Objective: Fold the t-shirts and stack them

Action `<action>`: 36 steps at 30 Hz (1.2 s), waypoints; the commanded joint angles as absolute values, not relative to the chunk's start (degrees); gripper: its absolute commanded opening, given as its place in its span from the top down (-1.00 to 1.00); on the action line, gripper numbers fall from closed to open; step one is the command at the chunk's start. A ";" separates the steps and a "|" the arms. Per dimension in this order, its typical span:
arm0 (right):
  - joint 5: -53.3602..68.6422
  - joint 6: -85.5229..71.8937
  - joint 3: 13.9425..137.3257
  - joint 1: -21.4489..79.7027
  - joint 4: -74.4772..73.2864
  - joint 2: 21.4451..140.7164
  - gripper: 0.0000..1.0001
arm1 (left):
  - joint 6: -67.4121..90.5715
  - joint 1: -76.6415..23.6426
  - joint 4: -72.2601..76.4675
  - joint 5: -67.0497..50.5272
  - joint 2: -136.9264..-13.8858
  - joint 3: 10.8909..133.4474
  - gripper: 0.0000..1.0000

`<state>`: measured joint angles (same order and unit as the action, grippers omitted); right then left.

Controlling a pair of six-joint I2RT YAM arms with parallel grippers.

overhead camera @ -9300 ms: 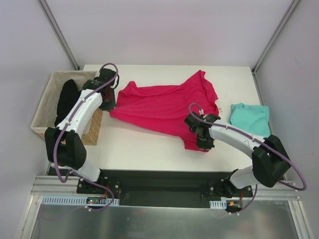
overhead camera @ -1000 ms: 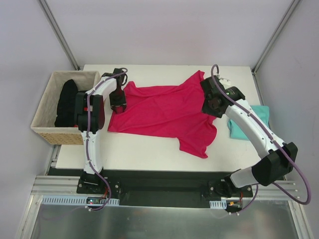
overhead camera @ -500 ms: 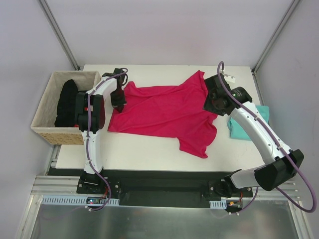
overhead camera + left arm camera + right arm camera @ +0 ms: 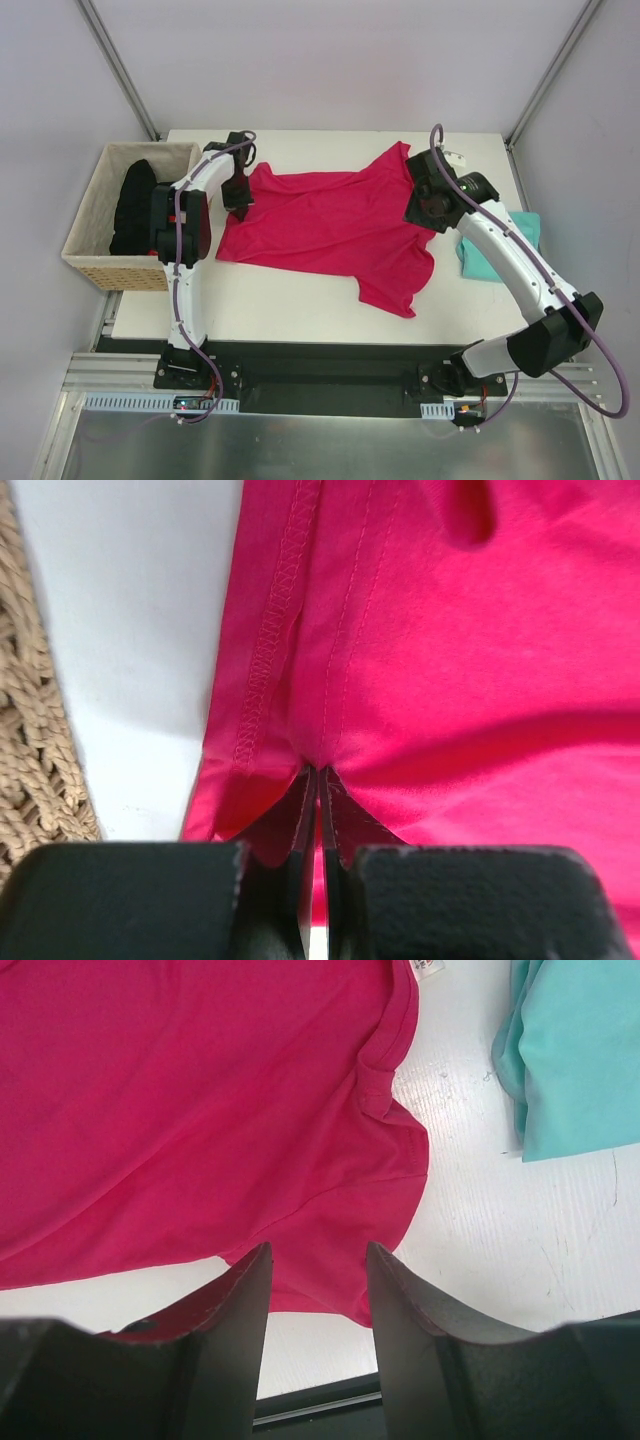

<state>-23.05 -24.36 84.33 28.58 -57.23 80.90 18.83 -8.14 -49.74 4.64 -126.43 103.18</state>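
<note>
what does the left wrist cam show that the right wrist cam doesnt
Only the left wrist view: the woven basket at the left edge, the stitched hem of the pink t-shirt, and the left gripper shut on a pinch of that cloth. Only the right wrist view: the teal t-shirt at the upper right, the white neck label at the top edge, and the right gripper with its jaws apart above the pink cloth's edge. Both: the pink t-shirt lying on the white table.
</note>
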 commanded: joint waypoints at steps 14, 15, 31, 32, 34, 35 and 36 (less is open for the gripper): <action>-21.36 -23.29 85.96 28.21 -57.39 82.70 0.09 | 19.51 -7.56 -52.03 7.03 -127.62 107.41 -0.51; -21.36 -23.29 86.04 28.21 -57.39 82.79 0.09 | 19.69 -7.56 -51.94 7.21 -127.62 106.71 -0.77; -21.18 -22.59 82.89 28.30 -54.23 82.00 0.09 | 22.76 -7.56 -48.61 9.14 -111.10 89.31 -0.66; -21.44 -22.24 82.45 28.30 -53.88 82.09 0.09 | 22.85 -7.56 -47.82 8.44 -110.05 87.73 -0.66; -21.53 -21.27 80.69 28.30 -53.26 82.70 0.08 | 23.11 -7.56 -46.59 8.00 -106.80 86.32 -0.66; -21.53 -21.01 79.90 28.30 -52.39 82.79 0.08 | 23.20 -7.56 -45.80 7.74 -105.83 85.26 -0.67; -21.27 -19.96 77.89 28.30 -51.51 82.53 0.08 | 23.38 -7.56 -45.70 7.73 -104.17 84.73 -0.67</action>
<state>-20.69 -22.81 81.60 28.58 -54.02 83.13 21.67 -8.14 -47.83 7.49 -111.74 87.00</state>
